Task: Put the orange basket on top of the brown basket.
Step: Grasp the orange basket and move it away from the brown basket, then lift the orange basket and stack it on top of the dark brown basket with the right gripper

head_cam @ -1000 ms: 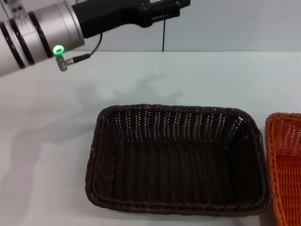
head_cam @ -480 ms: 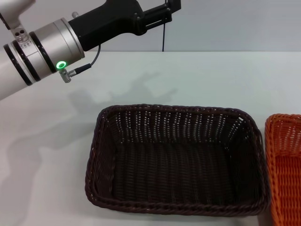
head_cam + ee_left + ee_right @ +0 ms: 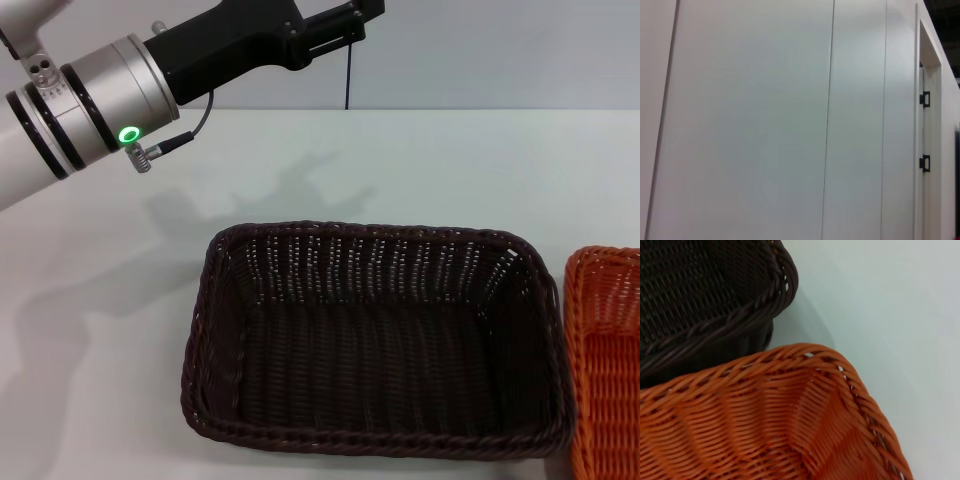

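Note:
The brown basket (image 3: 365, 233) sits on the white table in the lower middle of the head view, empty. Just to its right, the orange basket (image 3: 603, 340) shows only its left part, cut off by the picture's edge. The right wrist view looks closely down on a corner of the orange basket (image 3: 765, 410), with the brown basket (image 3: 700, 295) right beside it; I cannot tell if they touch. My right gripper shows in no view. My left gripper (image 3: 345, 25) hangs high at the upper left, well above the table and away from both baskets.
The white table (image 3: 450, 160) spreads bare behind and to the left of the brown basket. A pale wall with a thin dark seam rises at the table's far edge. The left wrist view shows only wall panels and a door frame (image 3: 927, 125).
The left arm dipped slightly and shifted a little to the left a second ago, then held still. The orange basket's visible rim slid slightly down in the head view.

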Robot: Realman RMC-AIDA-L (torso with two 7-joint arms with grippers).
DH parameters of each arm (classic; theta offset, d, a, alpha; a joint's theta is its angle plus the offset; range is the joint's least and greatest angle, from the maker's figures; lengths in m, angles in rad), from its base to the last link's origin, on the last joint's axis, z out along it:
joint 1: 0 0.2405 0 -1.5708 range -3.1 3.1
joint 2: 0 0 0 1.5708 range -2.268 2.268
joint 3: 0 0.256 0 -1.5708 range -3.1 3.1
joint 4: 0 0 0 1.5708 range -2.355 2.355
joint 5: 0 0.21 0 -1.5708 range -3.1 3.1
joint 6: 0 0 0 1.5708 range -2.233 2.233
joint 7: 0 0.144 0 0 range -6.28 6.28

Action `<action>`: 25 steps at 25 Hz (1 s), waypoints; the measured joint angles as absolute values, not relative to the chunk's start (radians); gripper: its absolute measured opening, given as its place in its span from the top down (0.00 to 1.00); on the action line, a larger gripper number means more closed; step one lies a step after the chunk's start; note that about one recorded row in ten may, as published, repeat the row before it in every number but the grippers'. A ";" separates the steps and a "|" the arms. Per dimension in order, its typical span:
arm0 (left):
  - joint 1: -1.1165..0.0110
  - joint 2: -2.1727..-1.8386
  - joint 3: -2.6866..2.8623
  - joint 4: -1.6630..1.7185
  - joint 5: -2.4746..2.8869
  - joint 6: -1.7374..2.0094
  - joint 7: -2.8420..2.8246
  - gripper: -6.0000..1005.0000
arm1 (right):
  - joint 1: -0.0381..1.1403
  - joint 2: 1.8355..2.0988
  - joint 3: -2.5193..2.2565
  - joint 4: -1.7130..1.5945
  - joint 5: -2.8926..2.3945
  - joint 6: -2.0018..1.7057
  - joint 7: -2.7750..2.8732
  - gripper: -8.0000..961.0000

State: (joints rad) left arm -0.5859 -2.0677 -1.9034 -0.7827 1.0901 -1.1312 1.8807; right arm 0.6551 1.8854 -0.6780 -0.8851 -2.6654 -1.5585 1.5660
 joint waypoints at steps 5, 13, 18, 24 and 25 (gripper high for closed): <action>-0.586 -2.068 -1.904 -0.782 1.085 -1.131 1.881 0.14 | 0.644 1.885 -0.651 -0.916 -2.666 -1.580 1.567 0.69; -0.586 -2.067 -1.904 -0.781 1.077 -1.128 1.882 0.14 | 0.603 1.804 -0.525 -0.932 -2.473 -1.711 1.561 0.71; -0.583 -2.066 -1.908 -0.779 1.077 -1.125 1.882 0.14 | 0.582 1.775 -0.407 -0.962 -2.422 -1.754 1.555 0.73; -0.585 -2.065 -1.916 -0.769 1.077 -1.127 1.882 0.14 | 0.579 1.769 -0.311 -0.984 -2.391 -1.773 1.549 0.78; -0.585 -2.065 -1.916 -0.769 1.077 -1.127 1.882 0.14 | 0.577 1.767 -0.294 -0.985 -2.377 -1.773 1.551 0.79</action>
